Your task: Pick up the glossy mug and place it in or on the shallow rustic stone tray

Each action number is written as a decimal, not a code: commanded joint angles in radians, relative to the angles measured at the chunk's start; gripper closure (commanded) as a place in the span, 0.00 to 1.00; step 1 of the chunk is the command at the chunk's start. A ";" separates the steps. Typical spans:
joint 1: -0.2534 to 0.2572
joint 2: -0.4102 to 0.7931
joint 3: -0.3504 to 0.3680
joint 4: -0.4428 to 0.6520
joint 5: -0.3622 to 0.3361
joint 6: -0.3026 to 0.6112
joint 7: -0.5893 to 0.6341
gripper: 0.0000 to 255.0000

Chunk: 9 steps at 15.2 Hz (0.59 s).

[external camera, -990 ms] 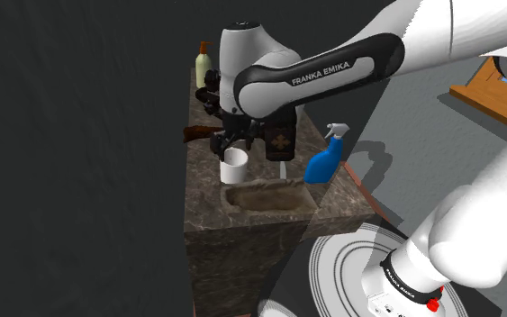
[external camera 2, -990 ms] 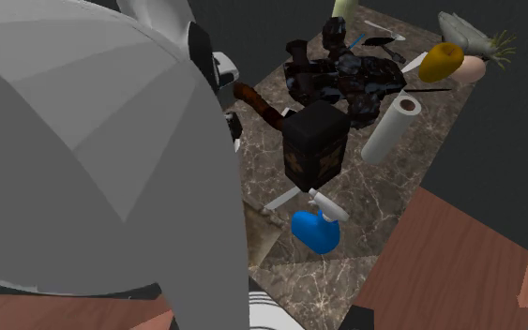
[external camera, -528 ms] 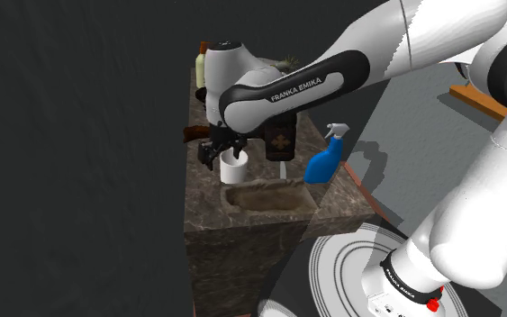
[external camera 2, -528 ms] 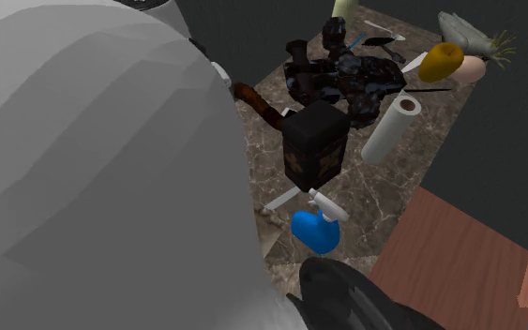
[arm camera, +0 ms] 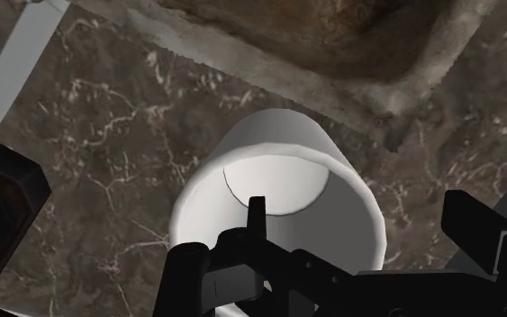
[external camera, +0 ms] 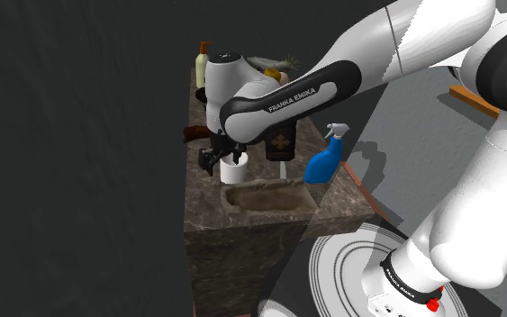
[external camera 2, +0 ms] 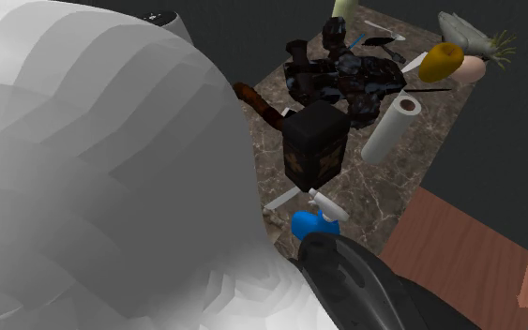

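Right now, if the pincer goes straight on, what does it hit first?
The white mug: the open pincer points at its rim, one finger over the mouth, the other outside the wall. How near is hard to judge.

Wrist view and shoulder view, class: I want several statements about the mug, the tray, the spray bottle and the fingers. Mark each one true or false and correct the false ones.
1. The white mug stands upright on the dark marbled counter, outside the stone tray. True.
2. The mug is full of liquid. False: its inside is bare and white, with nothing in it.
3. The blue spray bottle lies inside the tray. False: it stands upright on the counter beside the tray, at the shoulder view's right.
4. The fingers stand apart, not clasping the mug. True.
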State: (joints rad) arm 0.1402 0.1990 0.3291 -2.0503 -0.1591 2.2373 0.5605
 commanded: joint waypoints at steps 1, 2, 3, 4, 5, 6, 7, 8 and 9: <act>0.000 0.000 0.000 -0.001 0.000 0.001 0.000 0.00; 0.000 0.000 0.000 -0.001 0.000 0.001 0.000 0.00; 0.000 0.000 0.000 -0.001 0.000 0.001 0.000 0.00; 0.000 0.000 0.000 -0.001 0.000 0.001 0.000 1.00; 0.000 0.000 0.000 -0.001 0.000 0.001 0.000 1.00; 0.000 0.000 0.000 -0.001 0.000 0.001 0.000 1.00; 0.000 0.000 0.000 -0.001 0.000 0.001 0.000 1.00; 0.000 0.000 0.000 -0.001 0.000 0.001 0.000 1.00; 0.000 0.000 0.000 -0.001 0.000 0.001 0.000 1.00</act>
State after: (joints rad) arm 0.1402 0.1995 0.3291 -2.0509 -0.1594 2.2383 0.5607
